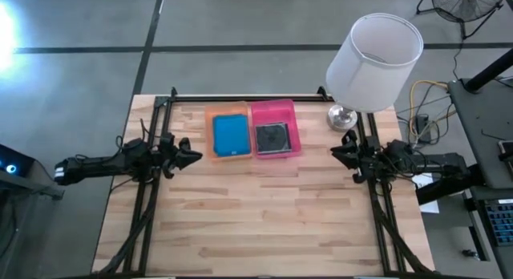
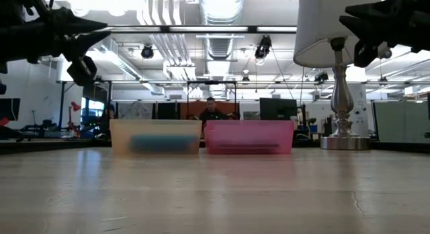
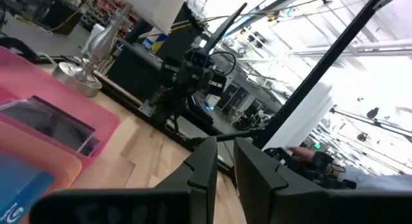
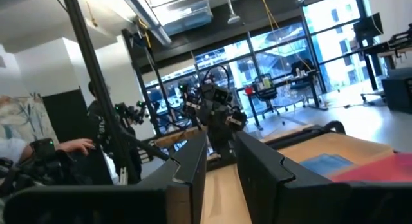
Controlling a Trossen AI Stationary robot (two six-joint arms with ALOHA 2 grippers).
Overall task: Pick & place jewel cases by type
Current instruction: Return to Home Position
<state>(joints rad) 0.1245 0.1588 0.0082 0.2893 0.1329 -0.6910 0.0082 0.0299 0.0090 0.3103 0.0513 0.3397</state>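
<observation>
A bright blue jewel case (image 1: 231,135) lies flat in the orange tray (image 1: 210,133). A dark grey jewel case (image 1: 273,138) lies flat in the pink tray (image 1: 295,127) beside it. Whether more cases lie beneath them is hidden. The left wrist view shows the blue case (image 3: 19,185) and the dark case (image 3: 51,121). My left gripper (image 1: 196,156) hovers left of the trays above the table, with only a narrow gap between its fingers (image 3: 225,153), and holds nothing. My right gripper (image 1: 335,153) hovers right of the trays, likewise narrowly open (image 4: 221,147) and empty.
A table lamp with a white shade (image 1: 373,61) stands on its metal base (image 1: 342,117) at the table's far right, close to my right gripper. The near half of the wooden table (image 1: 264,223) is bare. A person (image 2: 211,111) sits beyond the far edge.
</observation>
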